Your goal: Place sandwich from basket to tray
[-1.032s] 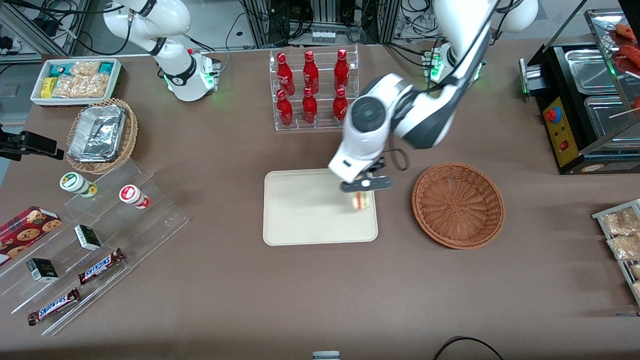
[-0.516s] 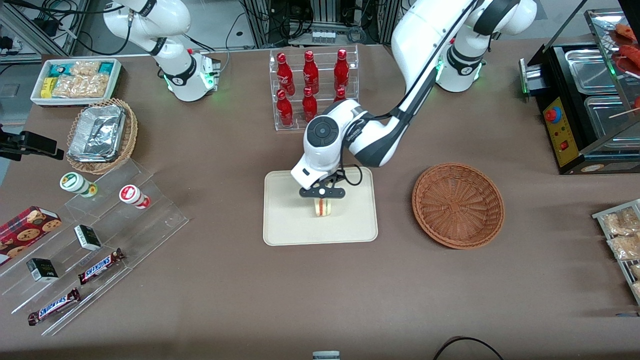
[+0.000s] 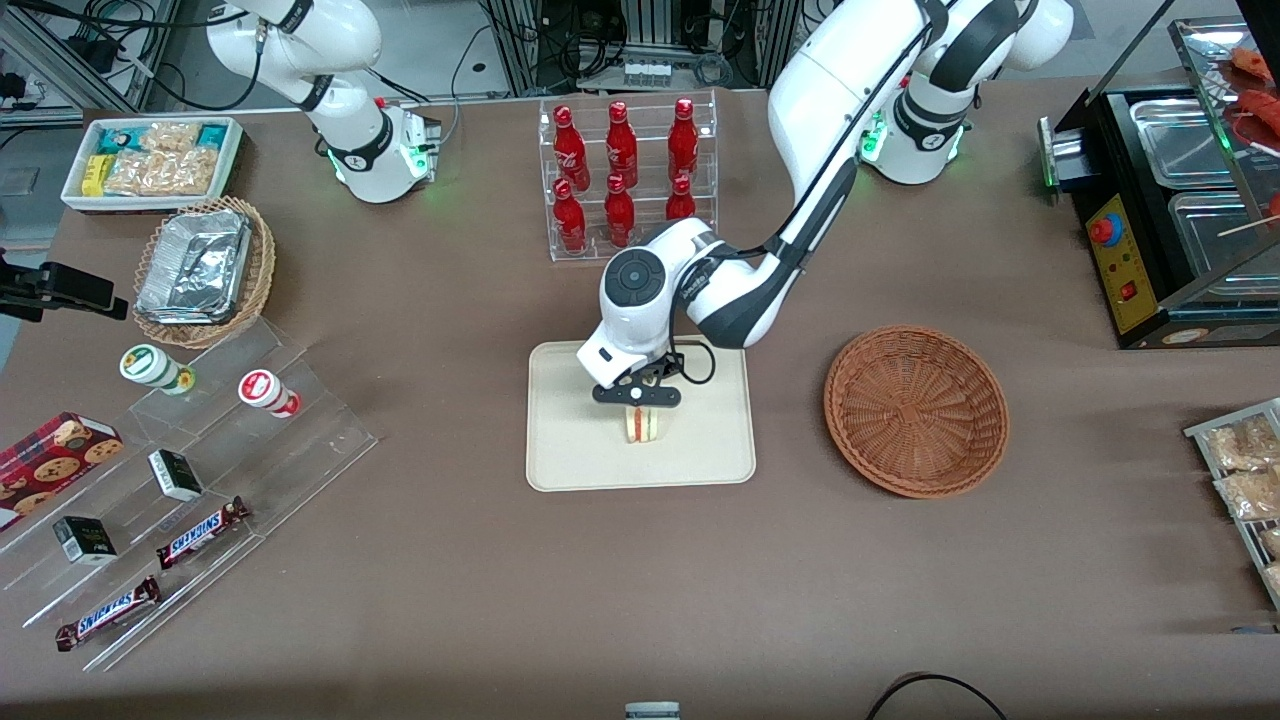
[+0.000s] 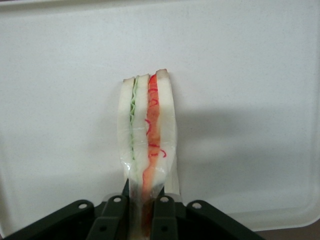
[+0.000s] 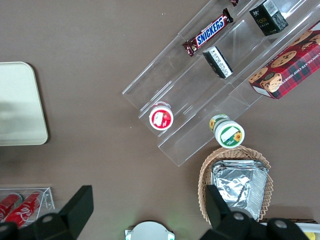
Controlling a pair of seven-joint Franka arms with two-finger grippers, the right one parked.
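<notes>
Pale sandwich (image 4: 146,145) clamped in gripper (image 4: 142,202).

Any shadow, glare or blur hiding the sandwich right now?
Front view: sharp and evenly lit; the hand hangs over the tray, covering the top of the sandwich. Left wrist view: the sandwich is crisp, pinched between the fingers, casting a soft shadow on the tray; no glare.
</notes>
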